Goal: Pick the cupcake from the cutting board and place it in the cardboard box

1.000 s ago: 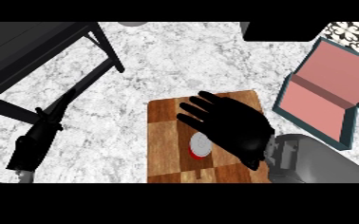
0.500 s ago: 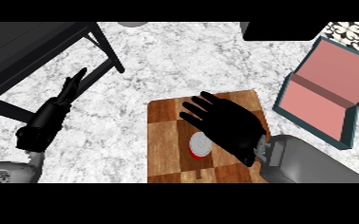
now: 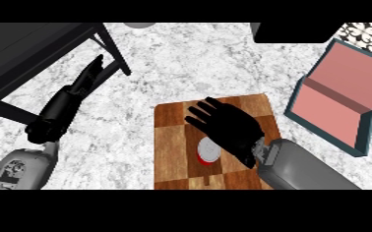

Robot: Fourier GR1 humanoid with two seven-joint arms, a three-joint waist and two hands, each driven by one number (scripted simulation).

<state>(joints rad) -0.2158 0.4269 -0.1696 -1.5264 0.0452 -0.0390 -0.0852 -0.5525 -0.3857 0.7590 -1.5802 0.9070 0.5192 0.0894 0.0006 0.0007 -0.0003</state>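
- The black left hand (image 3: 73, 96) is lifting farther up the left side, fingers straight and close together, holding nothing.
- The black right hand (image 3: 229, 128) is hovering over the checkered wooden cutting board (image 3: 170, 128), fingers spread, not clasping anything.
- The white-topped, red-cased cupcake (image 3: 208, 152) is sitting on the board beside the palm.
- Grasping it and carrying it right into the teal-walled, pink-lined box (image 3: 330, 103) are remaining.

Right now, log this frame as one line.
right hand: open, over cupcake on cutting board | left hand: open, view's left | cardboard box: right, without cupcake
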